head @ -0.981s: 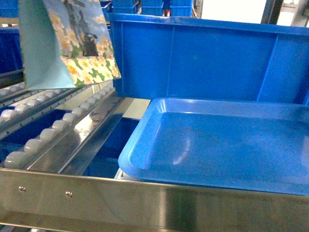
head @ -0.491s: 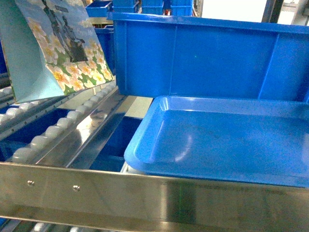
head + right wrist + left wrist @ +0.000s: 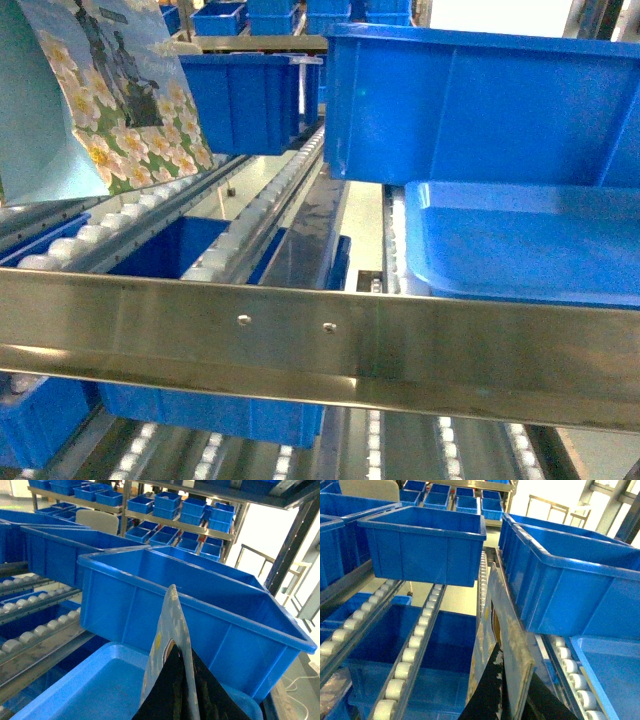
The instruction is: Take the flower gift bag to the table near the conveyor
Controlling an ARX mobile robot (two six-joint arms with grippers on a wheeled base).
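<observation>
Head view is showing the flower gift bag (image 3: 110,100) hanging at about ten o'clock, its lower edge hovering just above the rollers of the conveyor (image 3: 130,215); neither arm is appearing in this view. From the left wrist the bag (image 3: 502,630) is showing edge-on, rising toward twelve o'clock out of the left gripper (image 3: 502,700), whose dark fingers are pressing together on its lower part. The right gripper (image 3: 182,695) is likewise appearing to pinch a thin patterned sheet (image 3: 167,645); whether that is part of the same bag I cannot tell. The white table is not showing in any view, so the carry is, by my judgement, only getting under way. To do this step well, the arm should be lifting the bag clear of the rollers before swinging it out, holding it upright so that the paper is not creasing or slipping in the pinch. Several things are crowding the way: a steel crossbar (image 3: 320,330) is running across the front at six o'clock, a large blue bin (image 3: 480,100) is sitting at two o'clock with a blue tray (image 3: 520,250) just below it at four o'clock, and a smaller blue bin (image 3: 245,100) is resting on the rails at twelve o'clock, close beside the bag.
</observation>
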